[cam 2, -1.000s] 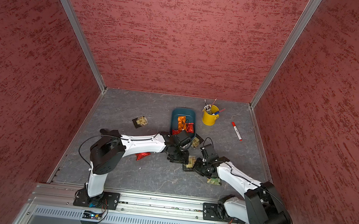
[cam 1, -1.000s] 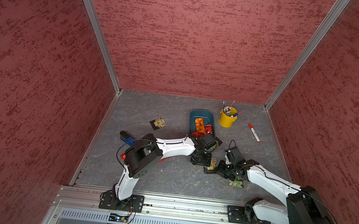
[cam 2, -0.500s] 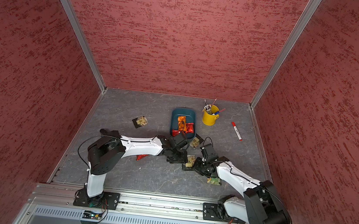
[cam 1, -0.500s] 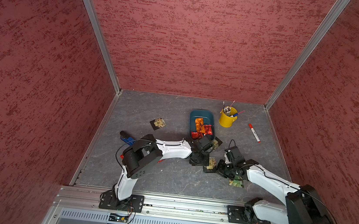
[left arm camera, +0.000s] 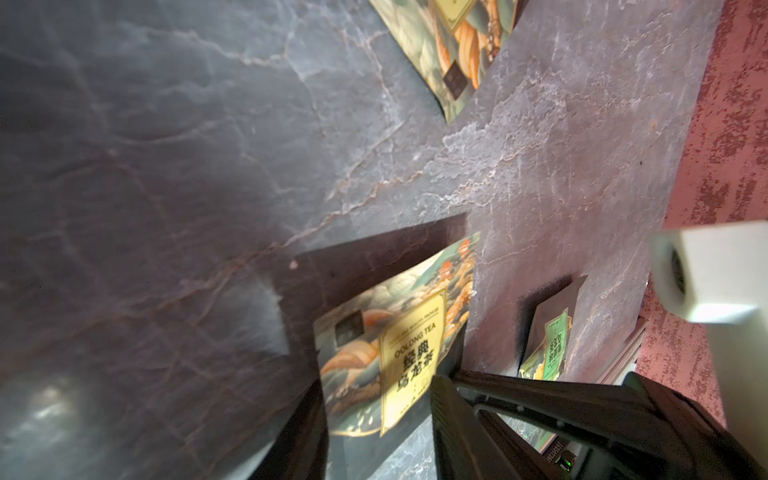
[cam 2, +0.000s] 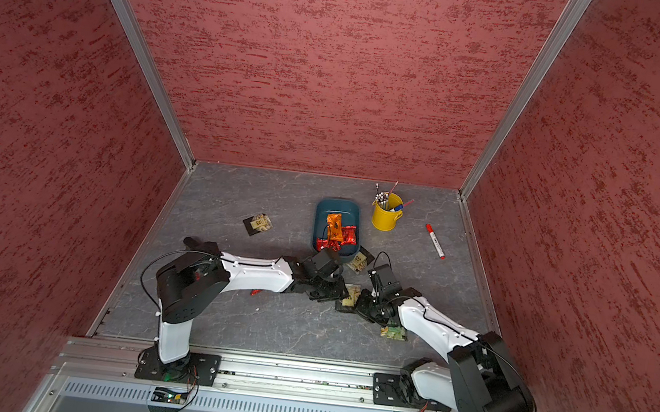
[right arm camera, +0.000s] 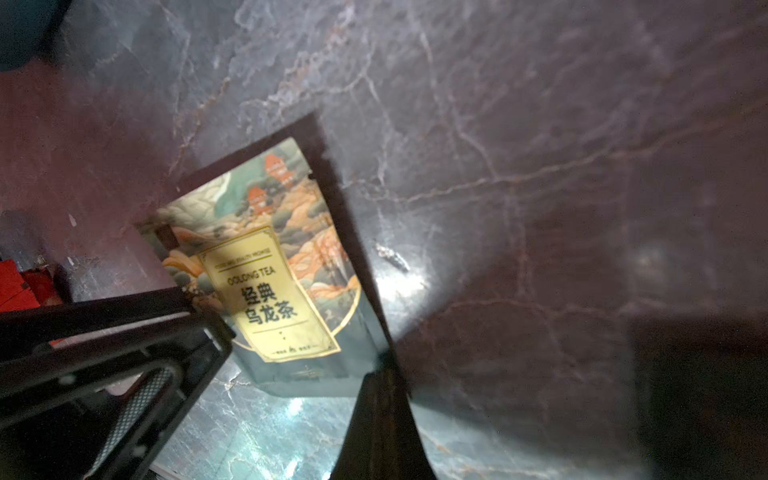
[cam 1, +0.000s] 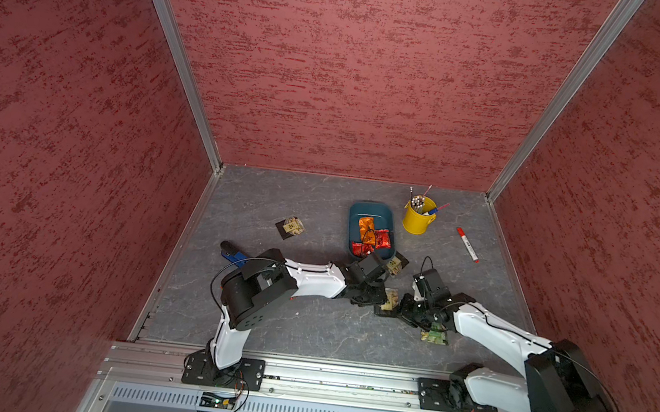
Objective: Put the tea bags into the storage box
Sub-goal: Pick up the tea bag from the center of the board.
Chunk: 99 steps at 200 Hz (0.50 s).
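The teal storage box (cam 1: 372,209) (cam 2: 337,208) holds red and orange tea bags (cam 1: 375,237). In front of it an oolong tea bag (cam 1: 390,300) (left arm camera: 399,332) (right arm camera: 266,282), black-backed with a beige label, sits between both grippers. My right gripper (cam 1: 403,308) (right arm camera: 384,365) is shut on its black edge. My left gripper (cam 1: 378,297) (left arm camera: 378,386) is open, one jaw on each side of the sachet's end. More tea bags lie loose: one at the box's near corner (cam 1: 395,264), a green-labelled one (cam 1: 435,337) by the right arm, and a beige one (cam 1: 292,226) at the left.
A yellow cup of pencils (cam 1: 418,218) stands right of the box, and a red-capped marker (cam 1: 467,244) lies beyond it. A blue tool (cam 1: 231,253) lies behind the left arm's elbow. Red walls enclose the grey floor on three sides.
My left gripper was already beside the oolong sachet and has come down slightly over it, and its jaws have narrowed. The right arm has stayed still.
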Motion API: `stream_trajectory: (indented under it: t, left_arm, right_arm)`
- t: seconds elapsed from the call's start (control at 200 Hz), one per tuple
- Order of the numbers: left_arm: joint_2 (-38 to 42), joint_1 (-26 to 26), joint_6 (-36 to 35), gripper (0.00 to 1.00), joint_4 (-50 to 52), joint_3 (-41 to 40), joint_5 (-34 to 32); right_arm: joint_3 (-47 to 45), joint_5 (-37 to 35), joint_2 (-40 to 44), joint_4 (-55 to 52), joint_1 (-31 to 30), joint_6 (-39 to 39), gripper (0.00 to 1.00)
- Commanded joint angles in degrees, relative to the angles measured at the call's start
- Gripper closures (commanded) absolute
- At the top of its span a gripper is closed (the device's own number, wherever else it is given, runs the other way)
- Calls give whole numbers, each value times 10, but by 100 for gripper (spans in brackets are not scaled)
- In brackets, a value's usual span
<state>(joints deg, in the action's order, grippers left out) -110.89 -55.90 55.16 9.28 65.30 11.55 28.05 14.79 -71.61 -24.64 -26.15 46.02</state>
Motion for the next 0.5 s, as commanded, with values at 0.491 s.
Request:
stream_trajectory:
  t: [0.491]
  left_arm:
    - [-2,-7,-5,100,12,3,-6]
  right_arm:
    - [-10,-29,-20,-63,5,-12,100]
